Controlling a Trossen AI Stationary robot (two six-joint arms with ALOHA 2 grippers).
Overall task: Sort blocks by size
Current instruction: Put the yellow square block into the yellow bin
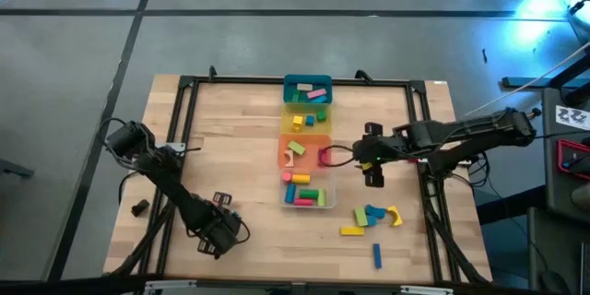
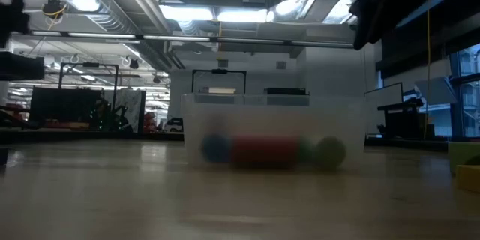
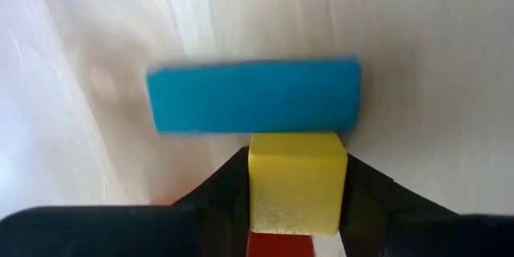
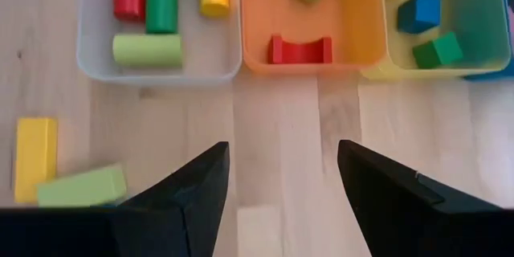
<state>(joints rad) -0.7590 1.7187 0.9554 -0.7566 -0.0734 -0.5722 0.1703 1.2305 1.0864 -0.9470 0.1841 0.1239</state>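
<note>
Left wrist view: we clamp our left gripper on the yellow cube for sorting; right gripper waits, fingers apart

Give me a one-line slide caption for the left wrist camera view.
Left pincer closing around a yellow block, a blue bar lying just beyond it on the wooden table.
</note>
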